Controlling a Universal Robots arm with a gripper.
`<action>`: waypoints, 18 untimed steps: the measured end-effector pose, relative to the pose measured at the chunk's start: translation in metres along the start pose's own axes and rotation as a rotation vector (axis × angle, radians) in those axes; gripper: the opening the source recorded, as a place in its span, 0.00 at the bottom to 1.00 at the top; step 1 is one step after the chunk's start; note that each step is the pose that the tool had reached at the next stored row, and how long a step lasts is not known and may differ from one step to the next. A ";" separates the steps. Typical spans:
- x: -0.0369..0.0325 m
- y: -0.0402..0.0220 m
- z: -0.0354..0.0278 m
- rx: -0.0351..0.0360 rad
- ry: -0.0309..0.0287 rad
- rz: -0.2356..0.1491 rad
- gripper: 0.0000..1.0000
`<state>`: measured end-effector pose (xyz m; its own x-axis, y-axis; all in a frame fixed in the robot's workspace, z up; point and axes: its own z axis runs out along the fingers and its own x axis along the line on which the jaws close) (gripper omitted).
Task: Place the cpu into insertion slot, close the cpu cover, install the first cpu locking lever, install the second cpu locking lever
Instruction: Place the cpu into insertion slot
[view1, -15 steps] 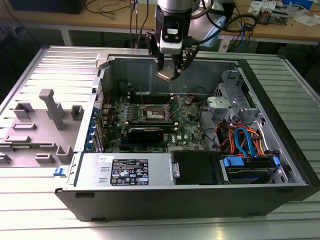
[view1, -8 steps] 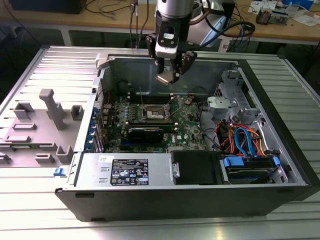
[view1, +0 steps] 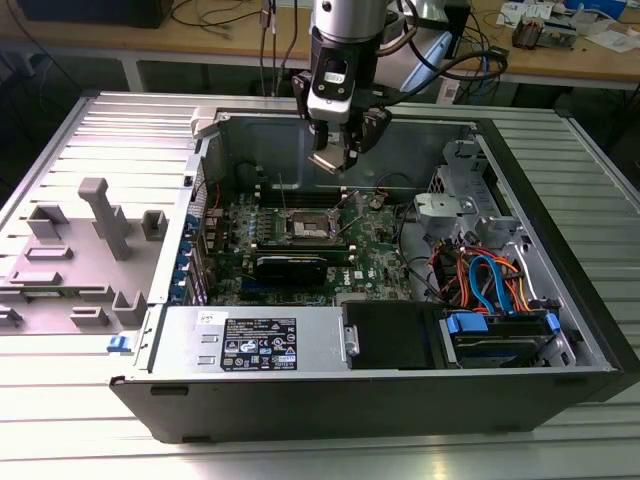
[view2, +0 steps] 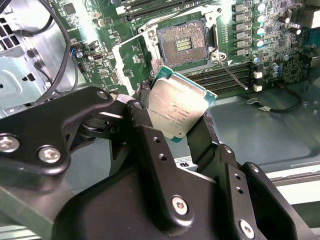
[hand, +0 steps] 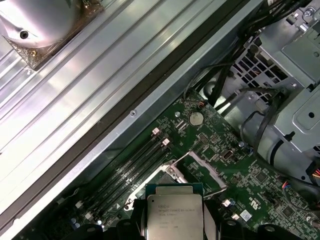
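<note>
The gripper (hand: 174, 229) holds the cpu (hand: 172, 212) over the motherboard (hand: 212, 150).

- The exterior view stands off the arm, high and well back. It looks down into the open computer case (view1: 400, 400), with the gripper (view1: 335, 160) hanging above the motherboard (view1: 375, 255).
- The second wrist view sits close behind the gripper's fingers (view2: 207, 132). It looks past the cpu (view2: 180, 107) they clamp to the insertion slot (view2: 182, 44) beyond.
- The first wrist view looks steeply down along the gripper, over the cpu (hand: 174, 216), onto the board.
- All three views share the cpu and the motherboard beneath it.
</note>
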<state>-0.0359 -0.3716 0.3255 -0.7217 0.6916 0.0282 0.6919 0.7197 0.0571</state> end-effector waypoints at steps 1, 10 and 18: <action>0.0000 0.0000 0.0000 0.0000 0.0000 0.000 0.54; 0.0000 0.0000 0.0000 0.0001 0.0001 0.000 0.54; -0.0008 -0.0010 0.0044 0.0006 -0.0022 0.072 0.54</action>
<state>-0.0360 -0.3725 0.3211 -0.6702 0.7415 0.0300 0.7419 0.6683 0.0543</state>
